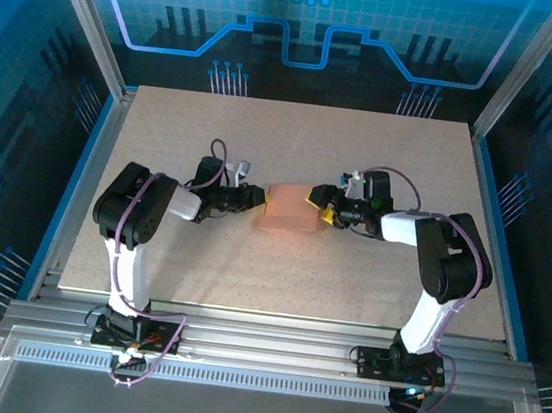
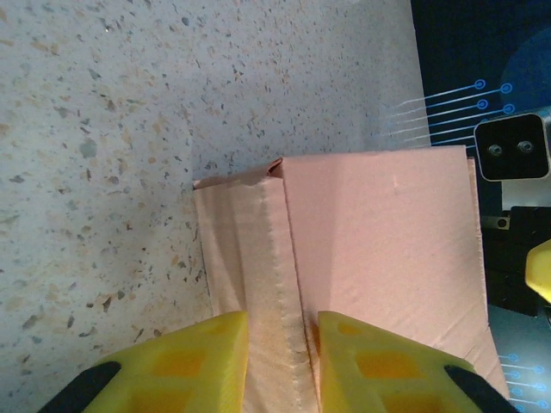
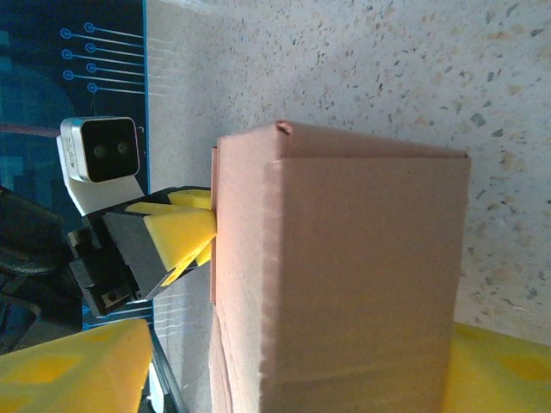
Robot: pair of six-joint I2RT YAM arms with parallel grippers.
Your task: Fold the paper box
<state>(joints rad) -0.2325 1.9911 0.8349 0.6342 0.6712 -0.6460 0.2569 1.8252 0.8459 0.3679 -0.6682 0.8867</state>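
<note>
Top external: box mid-table

Box [image 1: 289,210] sits at frame centre on the table [image 1: 248,274]. Left claw [image 1: 260,198], nearly closed, presses against one side of it. Right claw [image 1: 324,210] stands wide, straddling the opposite end without clamping.

No readable text, label, brand, number or sign anywhere; paper box [image 1: 288,211] faces plain, unprinted.
</note>
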